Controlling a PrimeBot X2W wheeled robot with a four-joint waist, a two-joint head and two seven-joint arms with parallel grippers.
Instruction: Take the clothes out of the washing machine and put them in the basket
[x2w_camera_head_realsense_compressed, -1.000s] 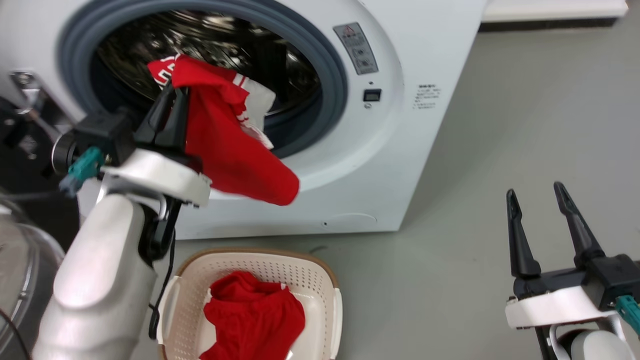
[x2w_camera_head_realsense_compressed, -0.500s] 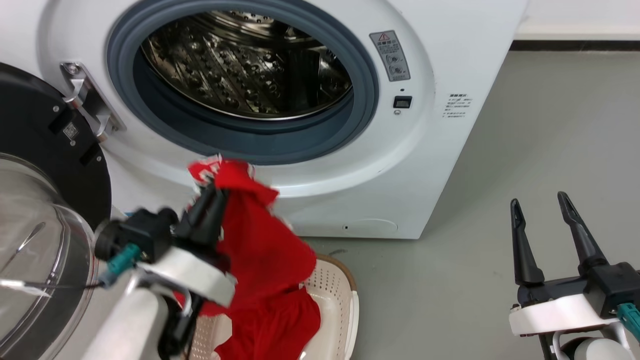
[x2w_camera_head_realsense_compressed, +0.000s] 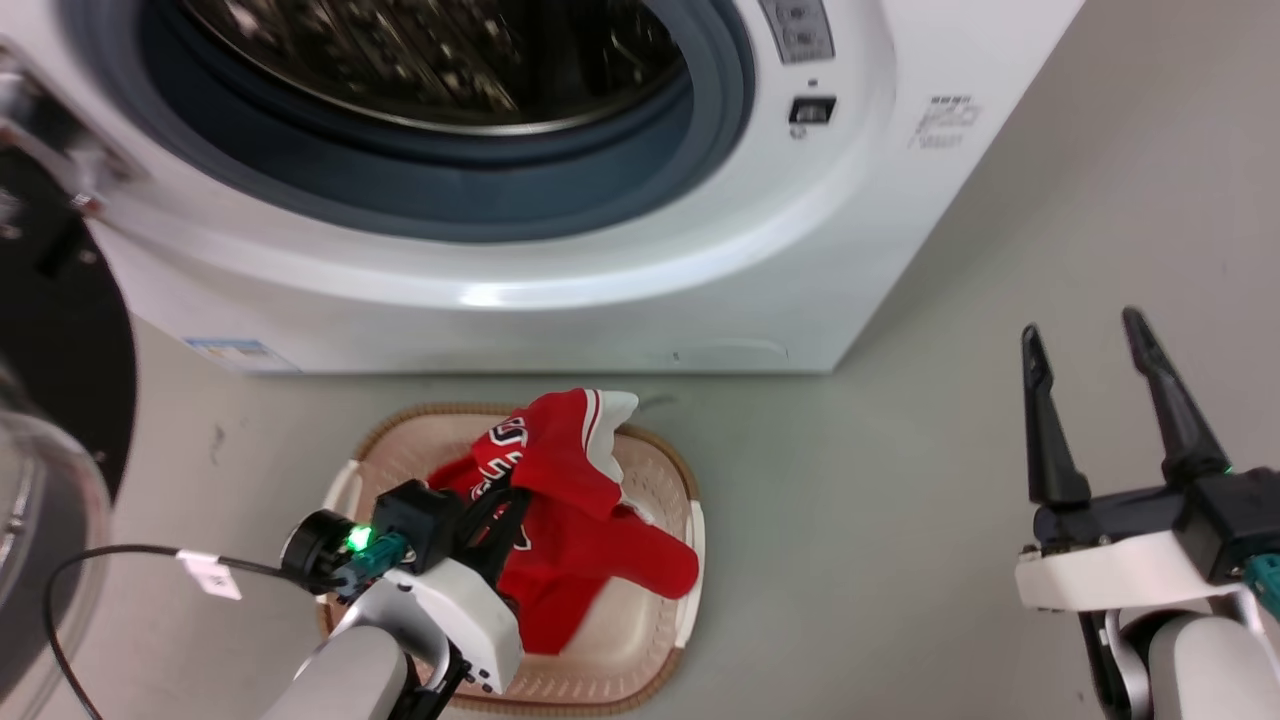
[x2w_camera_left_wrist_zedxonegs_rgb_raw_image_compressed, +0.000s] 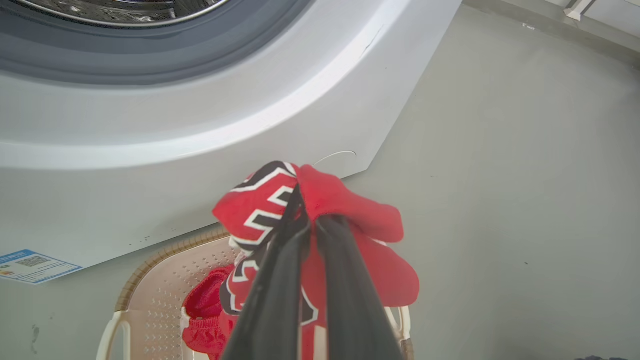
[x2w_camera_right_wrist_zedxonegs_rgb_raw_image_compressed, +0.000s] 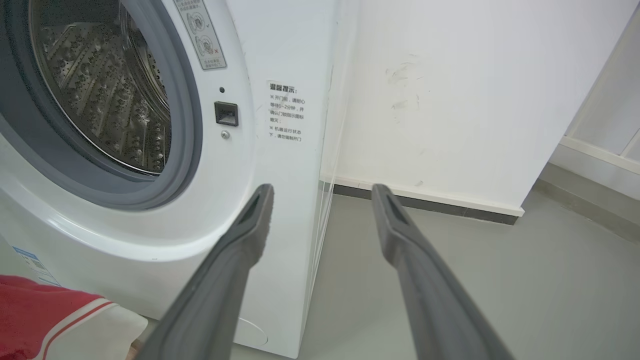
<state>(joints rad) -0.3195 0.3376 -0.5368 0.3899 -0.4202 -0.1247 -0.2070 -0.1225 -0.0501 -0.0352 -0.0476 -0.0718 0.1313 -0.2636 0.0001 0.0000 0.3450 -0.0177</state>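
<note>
Fabric is pinched between the almost closed fingers of the left gripper (x2w_camera_left_wrist_zedxonegs_rgb_raw_image_compressed: 306, 216): the red garment with striped trim and lettering (x2w_camera_left_wrist_zedxonegs_rgb_raw_image_compressed: 360, 215) is bunched over the tips and hangs down on either side of them. A second ago this gripper held the same piece at the mouth of the washing machine (x2w_camera_head_realsense_compressed: 600, 290). Half a second ago it was below the porthole, in front of the white panel. Now it has come down over the basket (x2w_camera_head_realsense_compressed: 672, 462) on the floor, and the garment's lower folds seem to rest inside, against the other red garment (x2w_camera_left_wrist_zedxonegs_rgb_raw_image_compressed: 202, 310) that was already lying there. The head camera has tipped downward as well, so the machine's shift in that view is the camera's doing, not the machine's. What can be seen of the drum (x2w_camera_head_realsense_compressed: 430, 50) is bare perforated steel with no red in it, where the held garment hung before it a second ago. The right gripper (x2w_camera_head_realsense_compressed: 1085, 330) has kept its pose, fingers spread wide and empty, well apart from the basket. By my reading the carry is done and only the release is left. Opening the fingers should drop the cloth in, though one fold reaches the basket's right rim and might end up draped over it.
</note>
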